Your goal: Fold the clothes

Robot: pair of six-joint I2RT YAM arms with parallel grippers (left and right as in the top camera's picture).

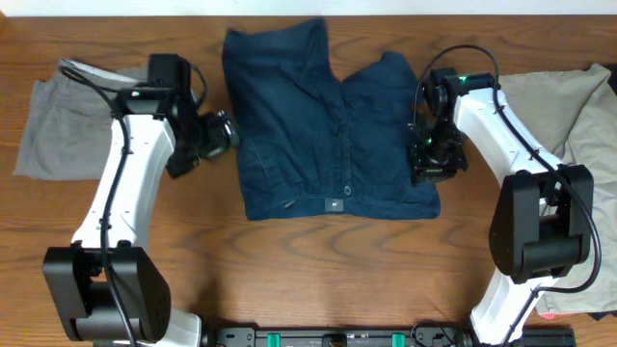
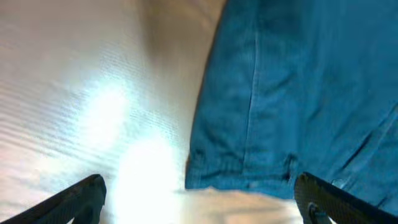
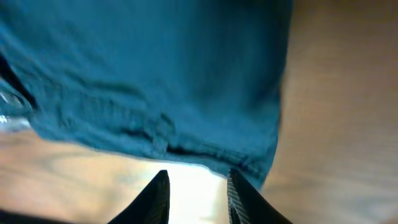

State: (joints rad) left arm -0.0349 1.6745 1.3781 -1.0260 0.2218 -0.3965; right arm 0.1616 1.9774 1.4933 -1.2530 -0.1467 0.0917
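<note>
Overhead view of a wooden table (image 1: 318, 260). One navy pair (image 1: 289, 125) of shorts lies flat at the centre, waistband toward 6 o'clock with a single button (image 1: 333, 203) at its middle and both legs toward 12 o'clock. The cloth is a soft, faintly ribbed weave with stitched hems. One grey pair (image 1: 48, 130) lies at 9 o'clock. Beige-khaki cloth (image 1: 569, 96) lies at 3 o'clock and runs off the edge, so the number of pieces cannot be told. Bare wood gives the widest free strip at 6 o'clock, with a thin one at 12 o'clock. The left gripper (image 1: 228, 131) sits just beside the navy pair's 9 o'clock edge, jaws spread wide and holding nothing. The right gripper (image 1: 430, 172) is over the 3 o'clock edge near the waistband. Its fingers (image 3: 158, 194) stand narrowly parted, with bare wood between them and no cloth caught.
</note>
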